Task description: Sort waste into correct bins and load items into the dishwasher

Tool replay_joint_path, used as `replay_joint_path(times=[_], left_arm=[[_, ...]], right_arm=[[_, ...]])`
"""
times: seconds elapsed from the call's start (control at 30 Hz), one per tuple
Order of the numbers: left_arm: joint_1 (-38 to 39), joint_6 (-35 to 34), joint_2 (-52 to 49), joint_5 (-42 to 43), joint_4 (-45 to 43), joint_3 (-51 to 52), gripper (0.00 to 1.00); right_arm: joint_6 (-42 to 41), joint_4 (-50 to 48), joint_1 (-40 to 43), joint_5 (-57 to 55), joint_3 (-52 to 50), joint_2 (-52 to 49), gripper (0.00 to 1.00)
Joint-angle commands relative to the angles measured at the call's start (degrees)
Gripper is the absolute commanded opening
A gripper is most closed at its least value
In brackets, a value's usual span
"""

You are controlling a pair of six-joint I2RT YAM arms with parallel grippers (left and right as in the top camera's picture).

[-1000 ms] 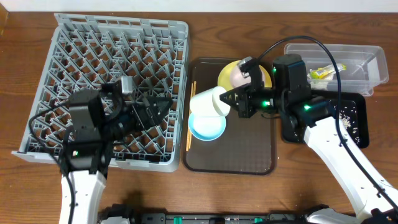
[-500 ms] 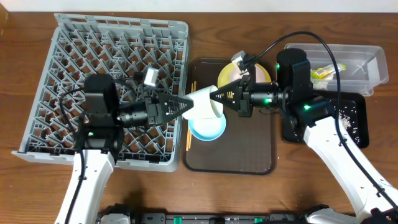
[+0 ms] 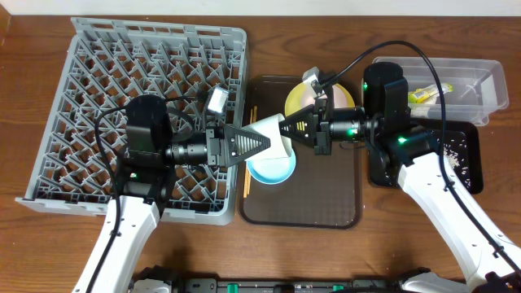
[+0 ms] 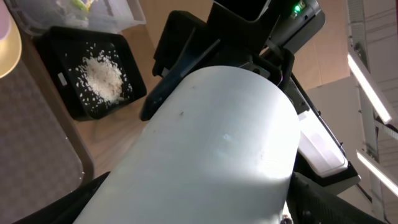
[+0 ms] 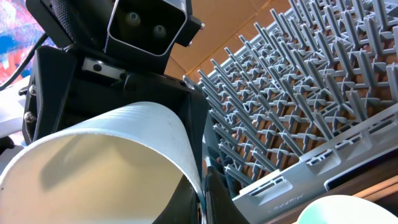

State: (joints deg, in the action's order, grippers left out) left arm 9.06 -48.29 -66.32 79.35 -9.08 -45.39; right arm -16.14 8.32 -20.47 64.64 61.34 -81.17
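Above the brown tray, the white cup hangs sideways between 2 grippers: the right gripper pinches its rim, while the left gripper has its jaws apart around its base.

The large square grey plastic dish rack at nine o'clock looks matt and hard-moulded. The small white cup is smooth and softly matt. The light blue bowl has a slight gloss. The brown serving tray is finely textured. The clear rectangular plastic tub at two o'clock is glossy. The brown wooden table shows grain.
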Motion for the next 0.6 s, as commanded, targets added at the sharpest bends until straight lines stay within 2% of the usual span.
replay_joint_path(times=[0.0, 0.17, 0.3, 0.5, 0.57], left_arm=[[1.66, -1.14, 0.11, 0.55, -0.79, -0.98, 0.82], [2.45, -1.14, 0.11, 0.55, -2.21, -0.98, 0.76], [2.45, -1.11, 0.11, -0.39, -2.21, -0.98, 0.64], [2.43, -0.17, 0.11, -2.84, -2.21, -0.98, 0.61], [2.45, 1.75, 0.11, -3.45, -2.16, -0.98, 0.56]], right_arm=[[-0.59, -0.02, 0.20, -0.72, 0.52, -0.55, 0.01], [-0.59, -0.02, 0.15, -0.72, 0.50, -0.55, 0.01], [-0.59, 0.00, 0.15, -0.72, 0.52, -0.55, 0.01], [-0.59, 0.09, 0.15, -0.61, 0.52, -0.55, 0.01], [-0.59, 0.11, 0.15, -0.44, 0.50, -0.55, 0.01]])
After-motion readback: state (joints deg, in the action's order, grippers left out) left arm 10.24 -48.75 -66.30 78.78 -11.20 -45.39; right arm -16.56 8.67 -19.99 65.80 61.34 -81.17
